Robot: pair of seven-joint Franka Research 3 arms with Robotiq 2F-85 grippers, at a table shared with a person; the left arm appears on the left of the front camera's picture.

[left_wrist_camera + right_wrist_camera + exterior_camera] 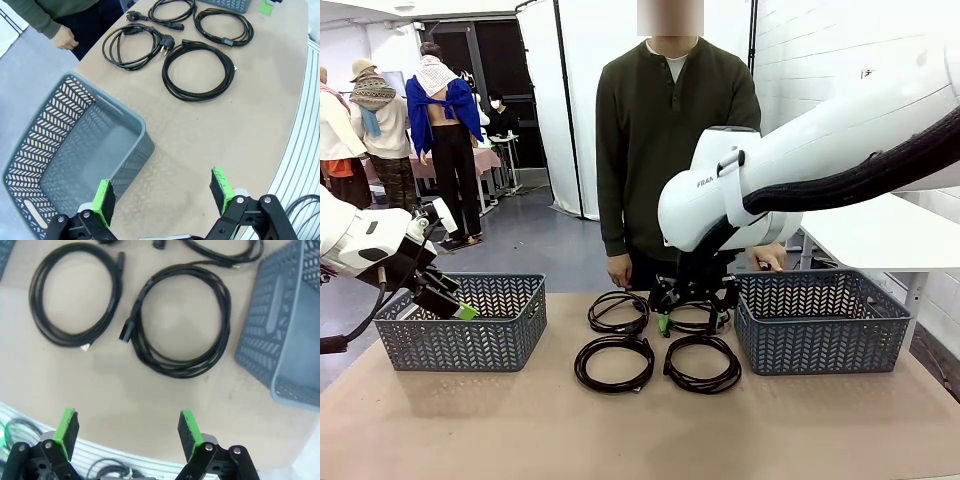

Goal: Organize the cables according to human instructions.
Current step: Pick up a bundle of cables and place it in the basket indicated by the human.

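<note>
The right gripper [127, 429] is descending mid-frame, jaws wide apart and empty, over the four coiled cables [180, 371] lying between the two baskets [825, 335], seemingly dropping onto one loop.

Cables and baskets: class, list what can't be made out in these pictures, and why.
- Far right cable: partly hidden behind the right arm, front view.
- Right basket: floor hidden by its own near wall, front view.
- A far cable: cut off by the top edge, right wrist view.
</note>
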